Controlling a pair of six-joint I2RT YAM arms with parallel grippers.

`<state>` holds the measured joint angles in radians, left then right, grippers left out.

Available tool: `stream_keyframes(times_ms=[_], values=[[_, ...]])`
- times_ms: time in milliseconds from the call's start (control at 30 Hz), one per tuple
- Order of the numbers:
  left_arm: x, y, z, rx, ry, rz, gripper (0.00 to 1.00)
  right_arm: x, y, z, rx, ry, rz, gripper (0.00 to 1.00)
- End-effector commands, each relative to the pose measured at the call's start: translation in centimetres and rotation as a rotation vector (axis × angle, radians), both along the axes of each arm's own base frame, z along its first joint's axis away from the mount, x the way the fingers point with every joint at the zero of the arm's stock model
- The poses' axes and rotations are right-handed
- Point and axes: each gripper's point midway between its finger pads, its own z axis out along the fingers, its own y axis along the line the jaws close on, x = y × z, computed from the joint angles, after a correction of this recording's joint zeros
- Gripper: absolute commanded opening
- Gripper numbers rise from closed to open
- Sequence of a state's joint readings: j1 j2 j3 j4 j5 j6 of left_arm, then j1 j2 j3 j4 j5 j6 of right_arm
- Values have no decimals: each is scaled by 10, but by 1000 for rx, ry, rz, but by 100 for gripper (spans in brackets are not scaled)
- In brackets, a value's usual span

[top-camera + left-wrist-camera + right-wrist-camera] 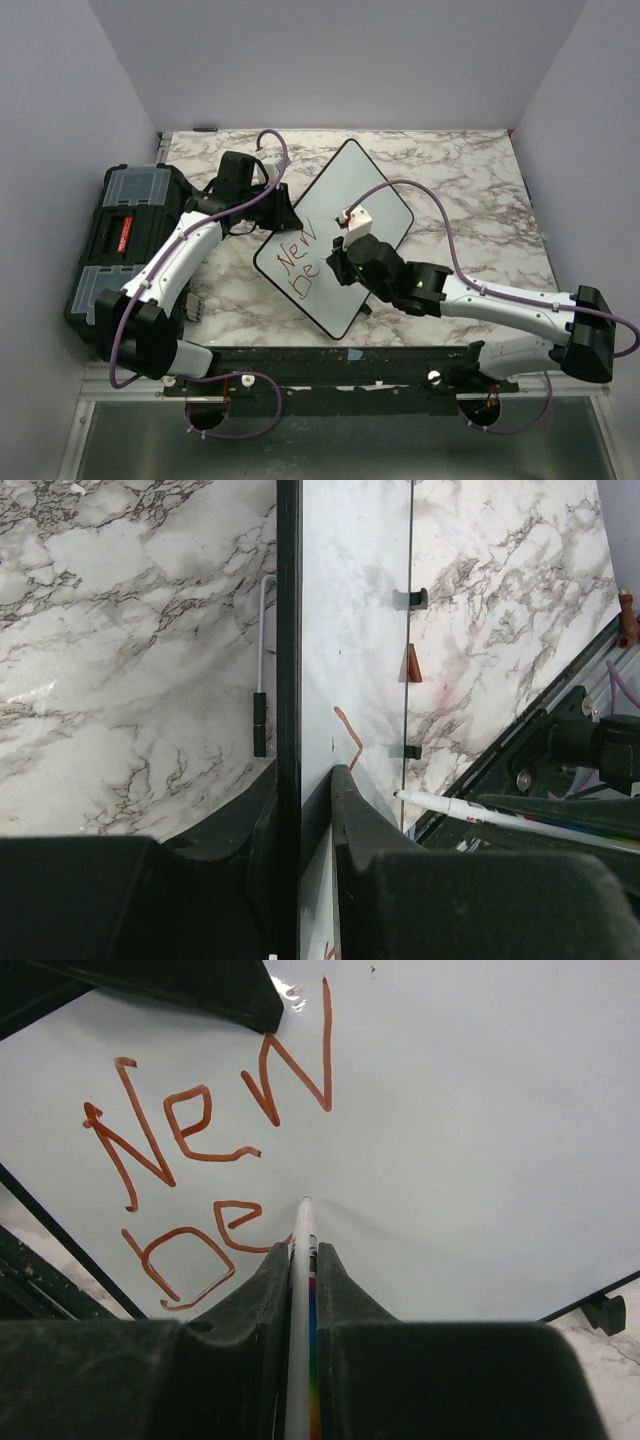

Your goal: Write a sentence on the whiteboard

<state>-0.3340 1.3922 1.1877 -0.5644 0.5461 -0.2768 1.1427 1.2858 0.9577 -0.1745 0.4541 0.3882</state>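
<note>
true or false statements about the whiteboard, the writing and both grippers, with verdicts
1. The right gripper holds a marker with its tip at the whiteboard. True.
2. The sentence is written in blue. False: it is red.
3. It reads "New Be" at this point. True.
4. The left gripper hangs free, holding nothing. False: it is shut on the whiteboard's black edge.
</note>
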Motion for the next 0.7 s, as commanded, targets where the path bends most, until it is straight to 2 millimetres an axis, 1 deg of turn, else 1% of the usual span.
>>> stream_keyframes(times_ms=[0,100,367,667], values=[[3,20,-32,193,-36,-8,0,8,-5,27,34,-64,-43,1],[3,20,-32,195,-35,-8,0,10,-7,32,45,-79,-51,1],[2,20,-33,195,-35,-10,0,18,-7,26,25,-80,-64,1],[3,19,-33,198,-34,-9,0,22,-1,27,33,-83,-45,1]])
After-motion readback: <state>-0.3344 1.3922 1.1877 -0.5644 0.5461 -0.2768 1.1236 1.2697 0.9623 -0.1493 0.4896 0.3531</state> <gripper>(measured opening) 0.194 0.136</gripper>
